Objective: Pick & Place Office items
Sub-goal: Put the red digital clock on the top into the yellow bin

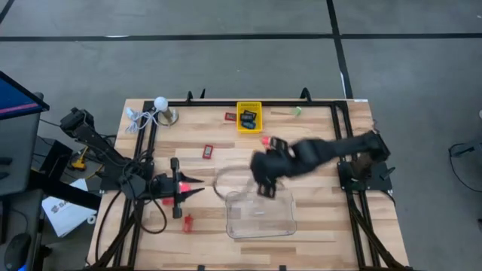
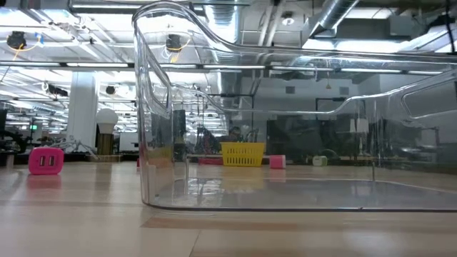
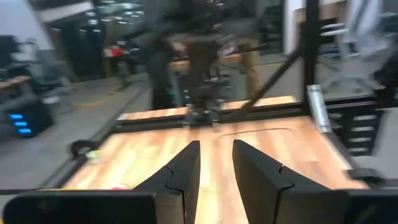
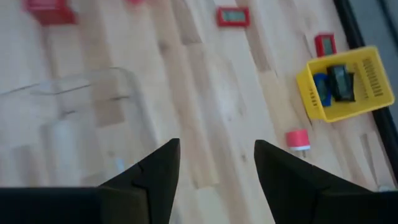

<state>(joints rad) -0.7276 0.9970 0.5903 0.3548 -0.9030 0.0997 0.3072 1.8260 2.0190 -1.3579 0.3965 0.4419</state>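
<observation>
High view. The wooden slat table (image 1: pixel 316 226) carries a clear plastic tray (image 1: pixel 260 214) with rounded corners. The right gripper (image 1: pixel 265 187) sits over the tray's far edge, its arm blurred. The left gripper (image 1: pixel 197 187) is held high over the table, fingers pointing toward the tray, a red block (image 1: pixel 187 222) just beside it. Beyond the right fingers stands a small yellow basket (image 1: pixel 249 117) of perforated plastic holding dark items; a red block (image 1: pixel 230 116) lies beside the basket, a flat red piece (image 1: pixel 207 151) lies between the two grippers' reach, a green piece (image 1: pixel 297 111) lies near the far rail. A white ball (image 1: pixel 160 102) with a cord sits at the far left corner.

Low view. The tray's glossy transparent wall (image 2: pixel 153 143) fills the frame; a pink block with two slots (image 2: pixel 45 160) stands to one side, the basket (image 2: pixel 242 153) well behind — a pink piece (image 2: pixel 277 162) next to it.

Left wrist view. The two dark wedge-shaped fingers (image 3: pixel 183 174) stand a narrow gap apart, nothing between them; bare wood lies ahead.

Right wrist view. The matte dark fingers (image 4: pixel 155 171) are spread wide and empty. Ahead of them lie a red cylinder-like piece (image 4: pixel 298 139) and the basket (image 4: pixel 367 90) with a blue item (image 4: pixel 321 87) and a black item (image 4: pixel 341 81); the tray rim (image 4: pixel 81 84) lies off one finger.
</observation>
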